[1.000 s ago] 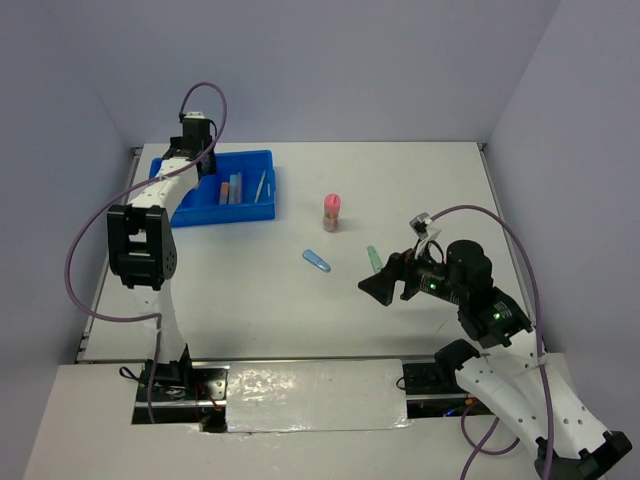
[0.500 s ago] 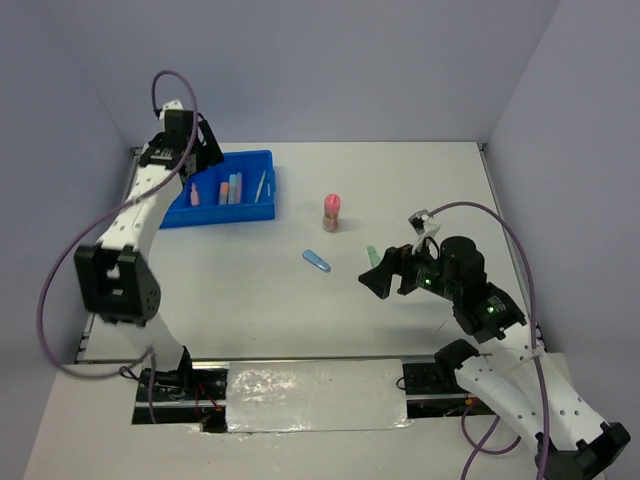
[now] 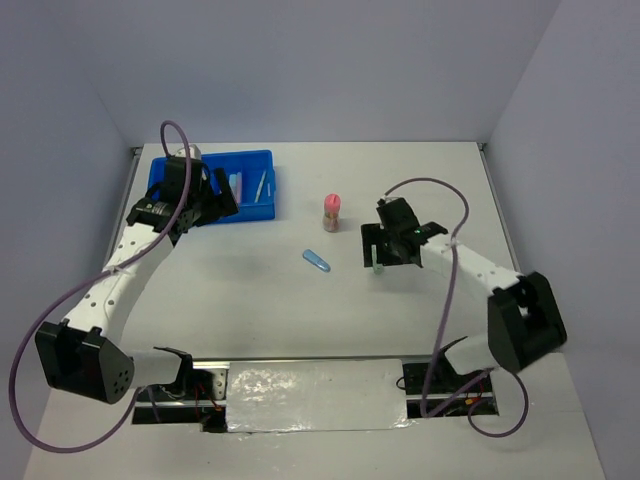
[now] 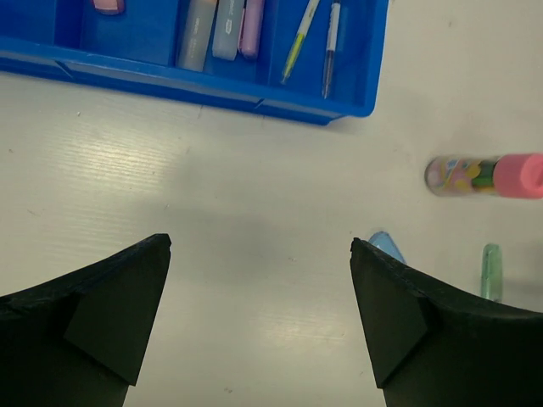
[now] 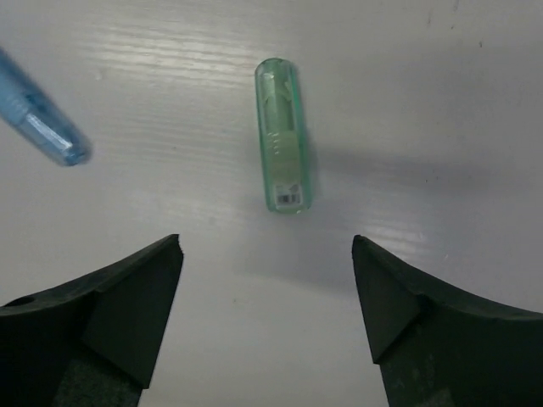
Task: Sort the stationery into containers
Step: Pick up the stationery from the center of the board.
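No brand name or wording can be read anywhere. The green marker has a small dark printed patch, like a barcode label, near the end closest to the right gripper, too fine to make out. The pink-capped cylinder wears a colourful patterned wrap with no legible text.

The right gripper's 2 fingers stand wide apart and hold nothing. The green marker lies flat on the white table just ahead of them, in line with the gap and touching neither finger. A blue marker lies off to the left, well clear.

The left gripper is also spread wide and empty, above bare table on the near side of the blue tray. Inside the tray, a yellow pen and a dark pen share 1 compartment, and 3 short sticks lie side by side in the next.
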Action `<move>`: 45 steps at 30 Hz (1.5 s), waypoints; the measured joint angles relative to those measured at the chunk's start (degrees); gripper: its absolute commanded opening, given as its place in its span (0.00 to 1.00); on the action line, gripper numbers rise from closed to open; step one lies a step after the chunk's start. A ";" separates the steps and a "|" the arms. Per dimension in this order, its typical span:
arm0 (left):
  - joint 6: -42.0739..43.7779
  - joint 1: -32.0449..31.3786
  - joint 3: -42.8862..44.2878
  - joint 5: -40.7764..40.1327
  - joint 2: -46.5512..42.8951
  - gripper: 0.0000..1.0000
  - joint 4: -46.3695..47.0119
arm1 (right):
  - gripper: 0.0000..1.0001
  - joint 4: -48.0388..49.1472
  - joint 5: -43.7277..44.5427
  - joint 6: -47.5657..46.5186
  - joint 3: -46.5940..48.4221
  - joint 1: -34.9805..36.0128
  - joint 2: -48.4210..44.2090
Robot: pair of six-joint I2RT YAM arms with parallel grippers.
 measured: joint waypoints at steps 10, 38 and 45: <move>6.12 -0.11 0.35 2.58 -3.43 0.99 -3.72 | 0.52 1.73 2.01 -3.23 5.22 -0.81 18.91; -10.01 -20.83 -9.33 25.00 -9.79 0.96 25.24 | 0.10 17.51 -5.90 6.84 -4.61 19.78 -21.94; -13.66 -26.73 -9.27 23.10 -3.54 0.88 28.24 | 0.11 18.58 -2.51 8.70 -3.45 26.05 -22.82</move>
